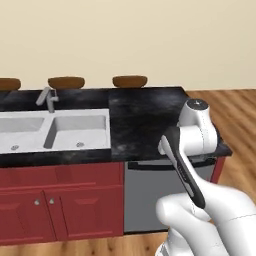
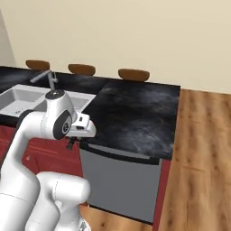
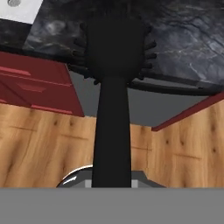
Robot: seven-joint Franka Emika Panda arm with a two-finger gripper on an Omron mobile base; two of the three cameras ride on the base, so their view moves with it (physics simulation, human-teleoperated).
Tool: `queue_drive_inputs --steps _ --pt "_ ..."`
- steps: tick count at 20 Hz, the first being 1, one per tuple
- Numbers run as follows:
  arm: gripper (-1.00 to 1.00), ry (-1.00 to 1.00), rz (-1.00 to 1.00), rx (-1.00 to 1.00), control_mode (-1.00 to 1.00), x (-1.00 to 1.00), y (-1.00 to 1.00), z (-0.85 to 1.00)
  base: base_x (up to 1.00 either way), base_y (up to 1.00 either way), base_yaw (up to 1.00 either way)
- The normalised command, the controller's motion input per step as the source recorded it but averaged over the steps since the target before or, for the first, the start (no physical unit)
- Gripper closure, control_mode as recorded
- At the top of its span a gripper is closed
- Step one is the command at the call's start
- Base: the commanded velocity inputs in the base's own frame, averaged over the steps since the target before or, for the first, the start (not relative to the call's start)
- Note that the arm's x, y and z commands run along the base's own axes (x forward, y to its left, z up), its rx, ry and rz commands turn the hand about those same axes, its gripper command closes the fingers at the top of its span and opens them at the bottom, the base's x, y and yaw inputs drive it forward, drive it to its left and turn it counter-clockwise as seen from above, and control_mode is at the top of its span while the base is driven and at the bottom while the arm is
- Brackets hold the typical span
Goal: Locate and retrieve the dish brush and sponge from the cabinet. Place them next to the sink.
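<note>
Sink (image 1: pixel 30 131) left basin cut by frame edge; pincer tips hidden behind dish brush (image 3: pixel 113 87) handle.

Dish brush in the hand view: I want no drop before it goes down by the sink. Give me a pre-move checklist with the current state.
1. Dish brush held in the gripper: ok, handle runs up from the fingers.
2. Gripper shut: ok.
3. Brush over the counter: not ok, mostly over floor and the grey appliance front.
4. Counter beside the sink bare: ok.
5. Sponge placed: cannot tell.
</note>
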Motion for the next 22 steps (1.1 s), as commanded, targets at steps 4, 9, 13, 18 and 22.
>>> queue_drive_inputs --steps 4,9,13,18,22 --pt "1.00 0.00 0.00 0.00 1.00 0.00 0.00 0.00 0.42 0.58 -0.26" --pt "1.00 0.00 0.00 0.00 1.00 0.00 0.00 0.00 0.25 0.73 -0.21" --pt "1.00 0.00 0.00 0.00 1.00 0.00 0.00 0.00 0.27 0.69 -0.21" --pt "1.00 0.00 0.00 0.00 1.00 0.00 0.00 0.00 0.59 0.15 -0.16" --pt "1.00 0.00 0.00 0.00 1.00 0.00 0.00 0.00 0.80 -0.04 -0.14"
